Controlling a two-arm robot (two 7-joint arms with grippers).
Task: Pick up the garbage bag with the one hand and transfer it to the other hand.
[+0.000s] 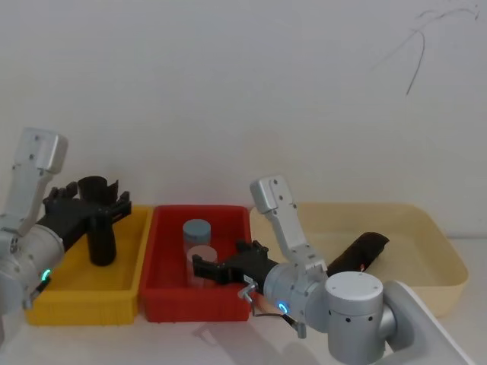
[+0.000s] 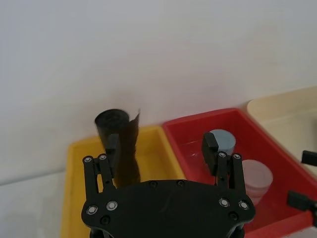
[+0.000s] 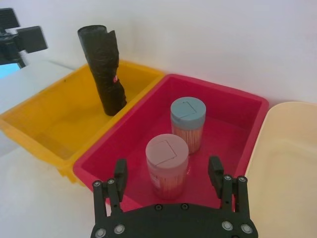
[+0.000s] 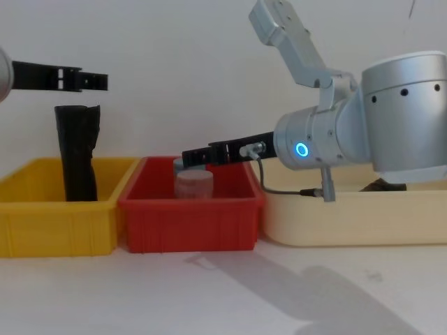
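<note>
Currently the left black two-finger gripper point(image 1: 114, 204) hovers spread wide, holding nothing, above the upright black garbage bag roll point(image 1: 100, 236) in the yellow plastic bin point(image 1: 76, 293). At 3 o'clock from it, the right black gripper point(image 1: 199, 267) gapes empty over 2 capped jars point(image 3: 167, 166) in the red bin point(image 1: 228, 304).

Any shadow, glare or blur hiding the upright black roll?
Head view: the garbage bag reads dark against the yellow bin. Right wrist view: clearest, creases and red label show. Left wrist view: a finger of the left pincer overlaps it. Chest view: the right arm casts its shadow on the table, off the bag.
</note>
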